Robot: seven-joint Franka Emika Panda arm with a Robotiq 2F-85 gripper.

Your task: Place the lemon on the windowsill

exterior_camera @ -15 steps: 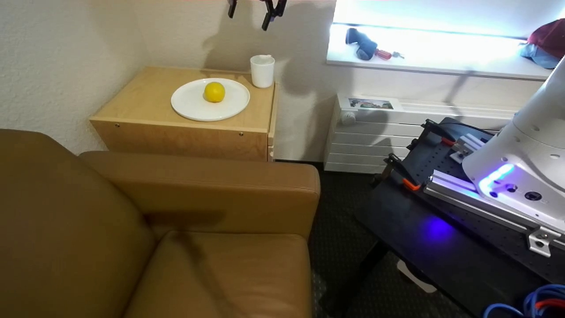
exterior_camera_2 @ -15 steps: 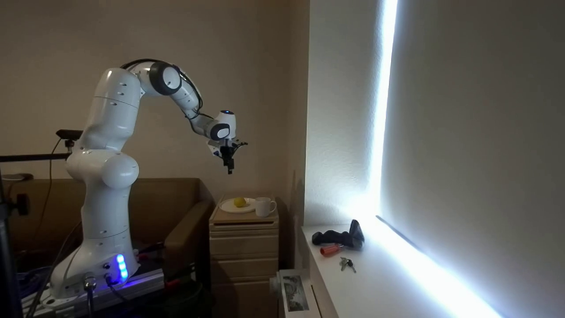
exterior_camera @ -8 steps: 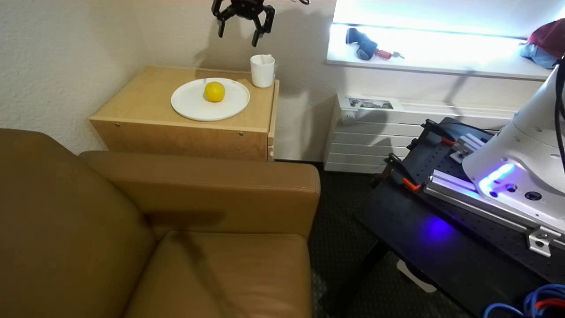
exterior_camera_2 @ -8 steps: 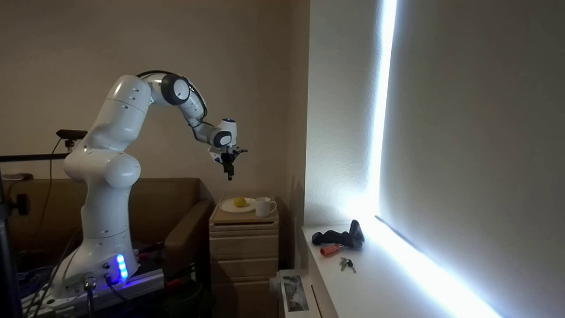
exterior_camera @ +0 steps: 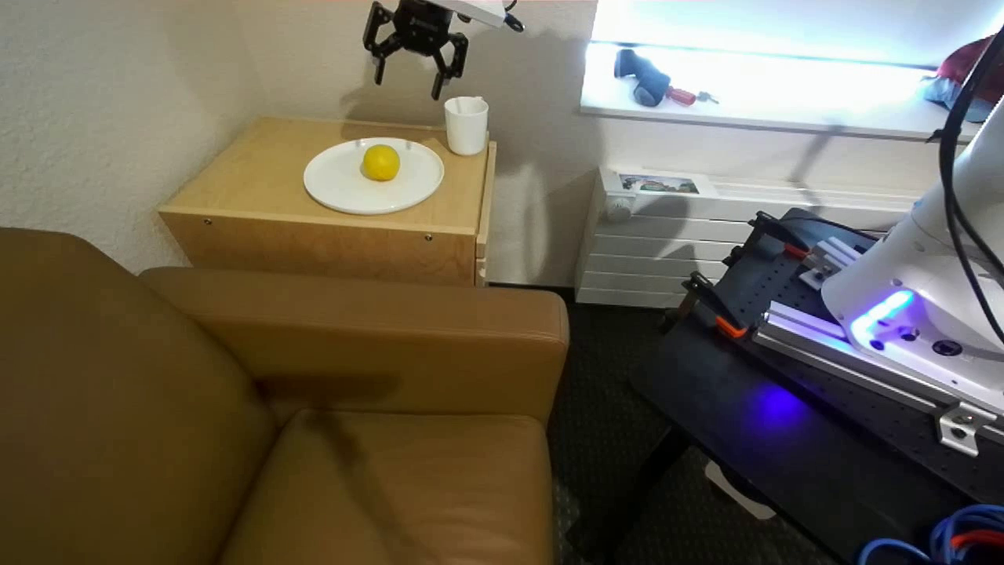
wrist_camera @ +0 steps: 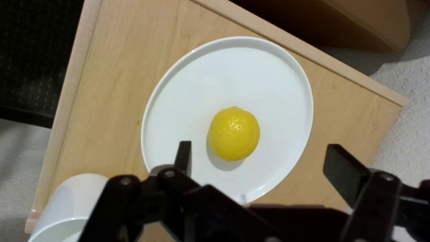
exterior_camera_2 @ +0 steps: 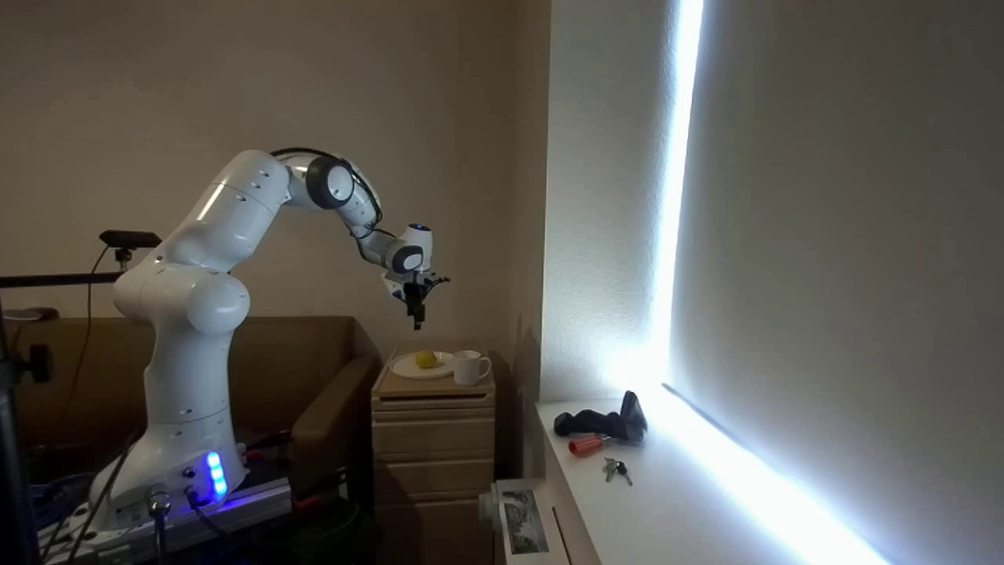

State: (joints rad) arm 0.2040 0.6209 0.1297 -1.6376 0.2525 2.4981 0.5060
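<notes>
The lemon is bright yellow and rests on the white plate on the light-wood side table. It also shows on the plate in an exterior view and in the wrist view. My gripper is open and empty, pointing down in the air above the table's far side. In the wrist view my gripper's fingers are wide apart, and the lemon appears ahead of them, untouched. The windowsill is a bright white ledge under the window, also seen in an exterior view.
A white cup stands beside the plate, close below the gripper. A black object, a red-handled item and keys lie on the windowsill. A cap lies at its far end. A radiator and brown sofa are nearby.
My gripper has come down over the second toward the table, moving down and a little left in an exterior view. It stays open. The lemon, plate and cup have not moved.
</notes>
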